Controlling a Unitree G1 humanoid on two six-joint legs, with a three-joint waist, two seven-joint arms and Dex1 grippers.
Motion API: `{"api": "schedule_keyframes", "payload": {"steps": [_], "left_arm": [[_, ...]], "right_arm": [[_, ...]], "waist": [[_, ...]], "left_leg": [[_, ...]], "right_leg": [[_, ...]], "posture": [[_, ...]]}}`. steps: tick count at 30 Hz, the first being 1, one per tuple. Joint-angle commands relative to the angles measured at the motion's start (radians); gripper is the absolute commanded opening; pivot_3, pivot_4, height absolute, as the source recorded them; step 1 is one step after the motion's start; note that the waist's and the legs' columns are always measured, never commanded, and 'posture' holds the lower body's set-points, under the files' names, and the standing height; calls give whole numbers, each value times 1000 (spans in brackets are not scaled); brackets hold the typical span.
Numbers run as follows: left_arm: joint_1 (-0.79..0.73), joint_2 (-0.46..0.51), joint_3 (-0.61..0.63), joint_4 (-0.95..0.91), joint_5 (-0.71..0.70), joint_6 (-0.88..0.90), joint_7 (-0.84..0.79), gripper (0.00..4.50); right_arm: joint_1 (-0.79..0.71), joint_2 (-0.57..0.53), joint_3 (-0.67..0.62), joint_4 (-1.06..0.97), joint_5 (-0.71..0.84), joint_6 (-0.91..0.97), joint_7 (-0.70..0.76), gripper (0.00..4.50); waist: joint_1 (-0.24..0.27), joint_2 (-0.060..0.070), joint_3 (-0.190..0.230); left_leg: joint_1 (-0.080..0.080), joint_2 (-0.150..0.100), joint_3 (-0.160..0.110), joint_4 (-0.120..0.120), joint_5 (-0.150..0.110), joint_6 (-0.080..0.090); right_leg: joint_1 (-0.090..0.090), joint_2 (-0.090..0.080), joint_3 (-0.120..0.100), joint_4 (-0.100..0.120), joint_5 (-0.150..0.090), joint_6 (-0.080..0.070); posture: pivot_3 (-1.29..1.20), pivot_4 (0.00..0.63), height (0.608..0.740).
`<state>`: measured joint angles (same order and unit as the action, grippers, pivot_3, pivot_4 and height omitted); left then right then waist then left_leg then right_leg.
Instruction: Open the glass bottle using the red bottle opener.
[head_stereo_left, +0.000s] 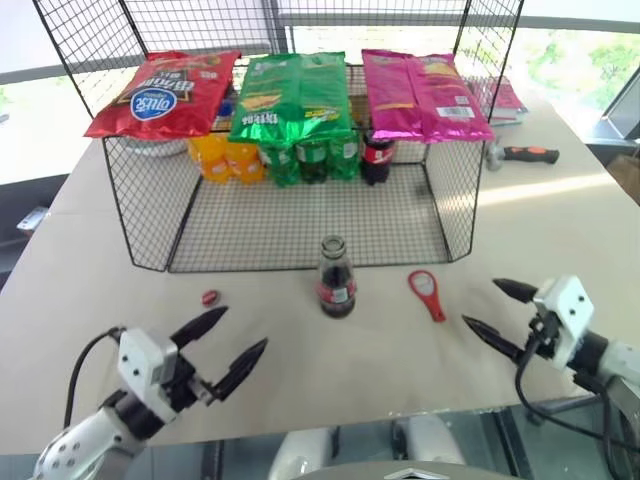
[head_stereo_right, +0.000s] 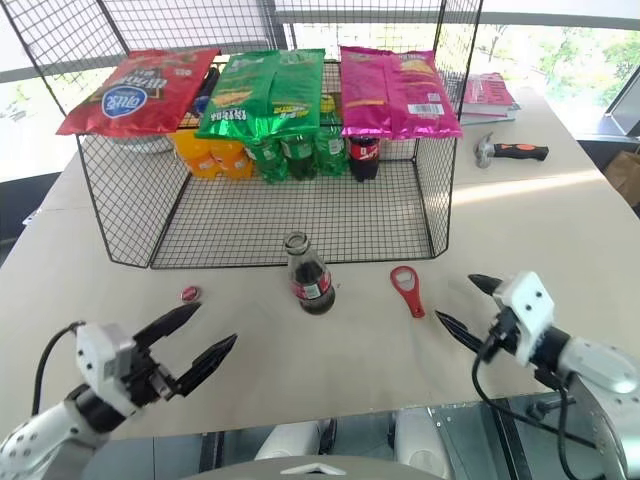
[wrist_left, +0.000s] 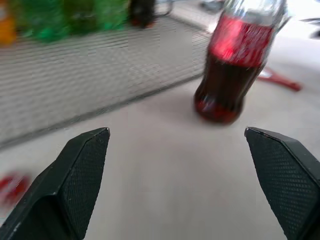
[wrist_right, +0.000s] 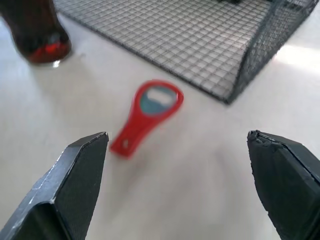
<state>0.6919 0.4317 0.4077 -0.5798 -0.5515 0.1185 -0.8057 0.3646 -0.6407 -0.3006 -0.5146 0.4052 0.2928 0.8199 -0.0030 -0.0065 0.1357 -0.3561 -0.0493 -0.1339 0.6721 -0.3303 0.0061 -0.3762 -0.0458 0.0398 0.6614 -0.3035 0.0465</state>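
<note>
The glass bottle stands upright on the beige table, just in front of the wire rack; its mouth shows bare, with no cap on it. The red bottle opener lies flat to the bottle's right. A small red cap lies on the table to the bottle's left. My left gripper hovers open near the front left, pointing toward the bottle. At the front right, my right gripper stands open, aimed at the opener, holding nothing.
A black wire rack holds orange, green and dark plastic bottles, with red, green and pink snack bags on top. A hammer and a book lie at the back right. The table's front edge runs under both grippers.
</note>
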Motion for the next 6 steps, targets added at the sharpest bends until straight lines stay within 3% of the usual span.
{"api": "schedule_keyframes", "payload": {"steps": [1, 6], "left_arm": [[24, -15, 40, -43, -3, -19, 36, 4475], [28, -13, 24, -79, -6, 20, 85, 4475]], "right_arm": [[22, -23, -73, 47, -12, -92, 40, 4500], [8, -51, -84, 133, -21, -143, 75, 4500]], "waist": [[0, 0, 0], [0, 0, 0]], "left_leg": [[1, 0, 0, 0, 0, 1], [4, 0, 0, 0, -1, 3]], "right_leg": [[1, 0, 0, 0, 0, 0], [4, 0, 0, 0, 0, 0]], "posture": [[0, 150, 740], [0, 150, 740]]}}
